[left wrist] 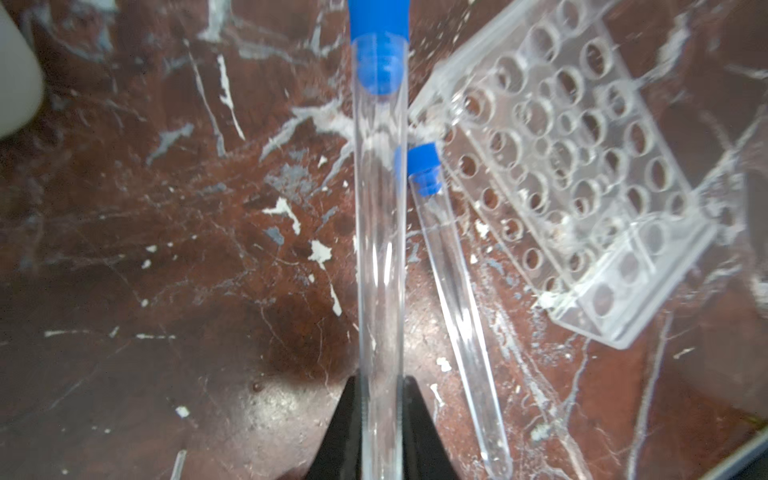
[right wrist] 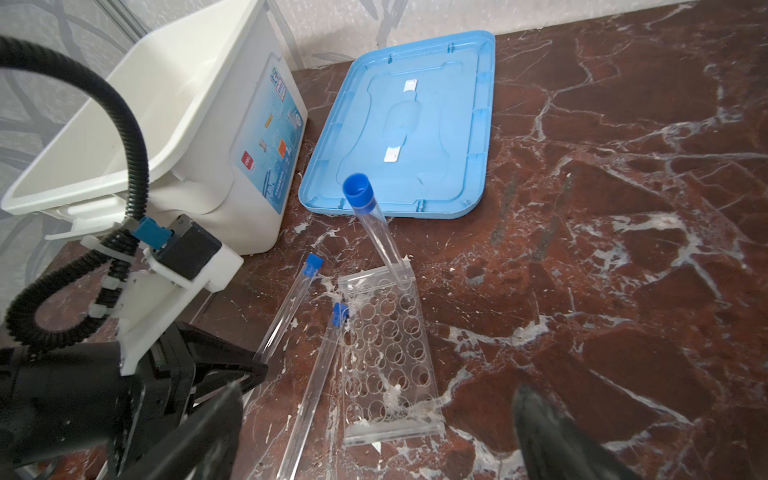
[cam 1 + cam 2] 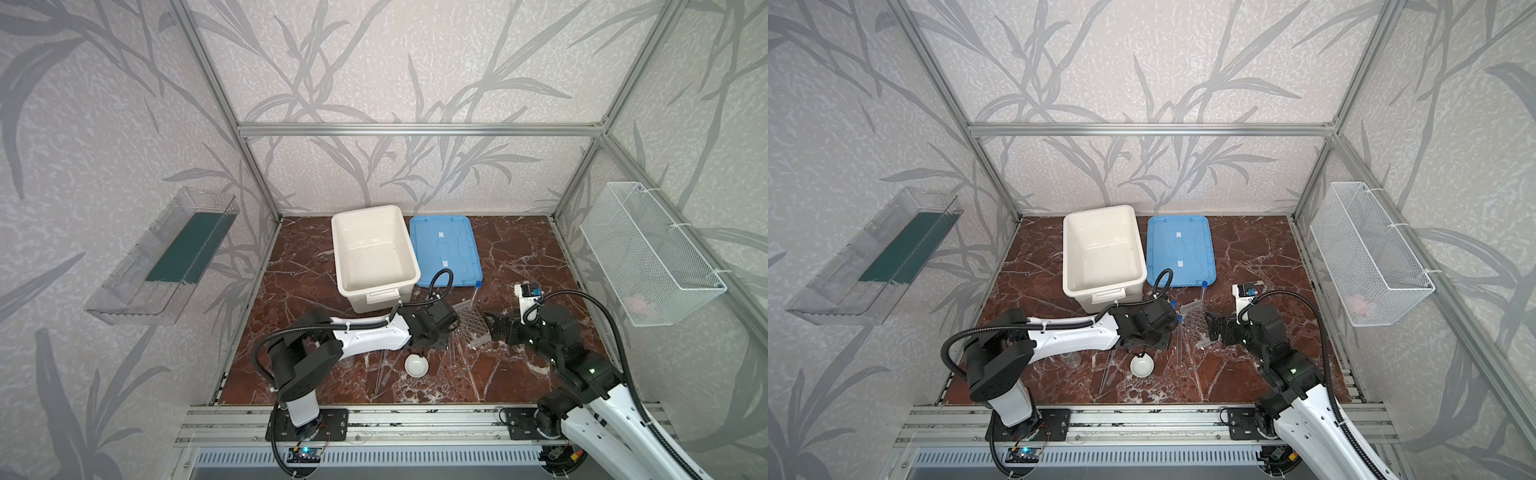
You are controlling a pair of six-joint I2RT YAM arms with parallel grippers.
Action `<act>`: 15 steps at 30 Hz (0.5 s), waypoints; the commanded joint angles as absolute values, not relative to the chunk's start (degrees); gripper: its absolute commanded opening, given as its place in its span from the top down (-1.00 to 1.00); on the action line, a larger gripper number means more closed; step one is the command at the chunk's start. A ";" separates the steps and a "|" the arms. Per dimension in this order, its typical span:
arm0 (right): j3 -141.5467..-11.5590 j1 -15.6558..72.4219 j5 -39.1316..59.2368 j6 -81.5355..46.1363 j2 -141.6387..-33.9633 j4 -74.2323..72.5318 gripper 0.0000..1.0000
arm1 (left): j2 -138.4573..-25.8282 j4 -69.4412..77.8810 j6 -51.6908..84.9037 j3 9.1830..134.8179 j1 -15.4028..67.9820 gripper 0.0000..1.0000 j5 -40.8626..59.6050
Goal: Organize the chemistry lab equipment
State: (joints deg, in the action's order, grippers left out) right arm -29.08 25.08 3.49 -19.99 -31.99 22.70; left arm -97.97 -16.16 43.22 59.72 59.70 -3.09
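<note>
The left gripper is clamped on the first tube's bottom end, beside the rack. The second tube stands tilted in the rack's far corner hole, and the third tube lies just beside the rack. The right gripper gapes wide near the rack, holding nothing.

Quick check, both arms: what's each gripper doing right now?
Left gripper: closed on a blue-capped test tube.
Right gripper: open, holding nothing, jaws wide beside the clear holed rack.
</note>
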 commanded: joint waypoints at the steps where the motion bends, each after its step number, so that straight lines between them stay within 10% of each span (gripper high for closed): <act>1: -30.46 25.27 8.95 -22.35 -32.68 19.05 -0.98 | -94.22 -7.40 40.82 56.96 59.58 0.68 -2.32; 15: -38.01 25.44 18.59 -28.34 -41.77 14.14 -0.85 | -80.71 20.09 29.35 40.46 59.93 0.68 5.55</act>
